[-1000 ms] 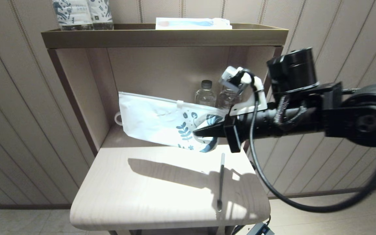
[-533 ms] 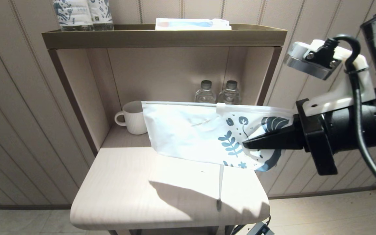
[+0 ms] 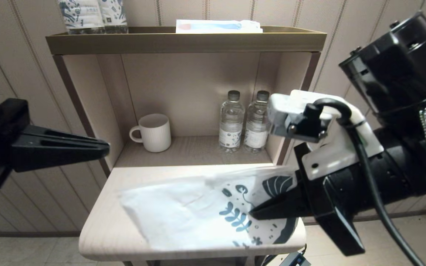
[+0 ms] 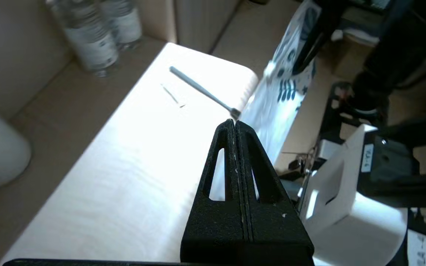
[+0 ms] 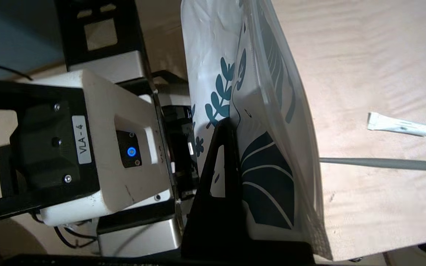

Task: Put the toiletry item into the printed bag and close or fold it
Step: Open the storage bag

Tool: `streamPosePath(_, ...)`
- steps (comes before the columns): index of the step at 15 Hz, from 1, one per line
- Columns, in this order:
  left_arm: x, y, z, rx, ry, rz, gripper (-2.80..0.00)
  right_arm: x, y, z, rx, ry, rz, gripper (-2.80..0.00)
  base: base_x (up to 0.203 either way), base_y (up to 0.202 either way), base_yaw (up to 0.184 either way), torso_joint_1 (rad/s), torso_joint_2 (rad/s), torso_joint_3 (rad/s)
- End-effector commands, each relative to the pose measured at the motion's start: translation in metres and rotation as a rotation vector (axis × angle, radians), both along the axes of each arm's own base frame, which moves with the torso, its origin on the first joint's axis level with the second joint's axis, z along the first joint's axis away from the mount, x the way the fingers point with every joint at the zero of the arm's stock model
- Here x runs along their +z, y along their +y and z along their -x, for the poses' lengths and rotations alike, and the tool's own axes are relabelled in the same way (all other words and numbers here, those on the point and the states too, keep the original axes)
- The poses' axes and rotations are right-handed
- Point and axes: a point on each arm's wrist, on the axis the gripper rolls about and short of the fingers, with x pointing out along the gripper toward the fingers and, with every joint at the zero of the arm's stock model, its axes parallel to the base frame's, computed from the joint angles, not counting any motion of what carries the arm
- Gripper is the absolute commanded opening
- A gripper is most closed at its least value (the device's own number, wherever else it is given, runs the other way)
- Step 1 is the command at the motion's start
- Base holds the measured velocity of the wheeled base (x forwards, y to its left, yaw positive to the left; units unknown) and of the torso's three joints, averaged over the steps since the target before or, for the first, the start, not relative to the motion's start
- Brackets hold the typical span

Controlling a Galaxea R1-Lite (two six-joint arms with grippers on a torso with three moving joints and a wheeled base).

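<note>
Gripped at its leaf-printed end by the right gripper's clenched fingers, the bag hangs in the air at the front edge of the table. The toothbrush lies on the table behind the bag, not covered by it. At the left, the left gripper is held above table level, fingers pressed together on nothing. Farther back, a mug and two bottles stand in the shelf recess.

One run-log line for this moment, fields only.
right gripper: shut on printed bag, over table | left gripper: shut, empty, at left | toothbrush: on table, outside bag
</note>
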Motion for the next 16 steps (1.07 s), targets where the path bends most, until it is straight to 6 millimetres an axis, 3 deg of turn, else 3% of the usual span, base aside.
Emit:
streamPosePath(1,-0.001,-0.022,-0.016,-0.103,-0.004,-0.033,-2.8,-0.016,0.016,0.003,0.087,-0.031,0.07,-2.8,0.0,0.0,0.0,0.0,0.0,0.0)
streamPosePath(4,-0.011,-0.04,-0.04,-0.151,-0.01,-0.075,-2.8,-0.024,0.026,-0.015,0.065,-0.102,0.118,-2.8,0.0,0.0,0.0,0.0,0.0,0.0)
streamPosePath(7,-0.02,-0.049,-0.057,-0.179,-0.04,-0.115,-2.8,-0.021,0.035,-0.045,0.027,-0.163,0.122,-2.8,0.0,0.0,0.0,0.0,0.0,0.0)
streamPosePath(10,-0.017,-0.05,-0.06,-0.177,-0.054,-0.113,-2.8,-0.003,0.047,-0.067,0.0,-0.236,0.069,-2.8,0.0,0.0,0.0,0.0,0.0,0.0)
streamPosePath(12,-0.018,-0.05,-0.06,-0.184,-0.065,-0.118,-2.8,0.008,0.051,-0.065,0.006,-0.254,0.063,-2.8,0.0,0.0,0.0,0.0,0.0,0.0)
streamPosePath(13,-0.018,-0.05,-0.06,-0.185,-0.069,-0.117,0.0,0.008,0.052,-0.06,0.018,-0.241,0.078,-2.8,0.0,0.0,0.0,0.0,0.0,0.0)
streamPosePath(16,-0.018,-0.05,-0.06,-0.187,-0.068,-0.116,0.0,0.003,0.052,-0.06,0.021,-0.226,0.094,-2.8,0.0,0.0,0.0,0.0,0.0,0.0)
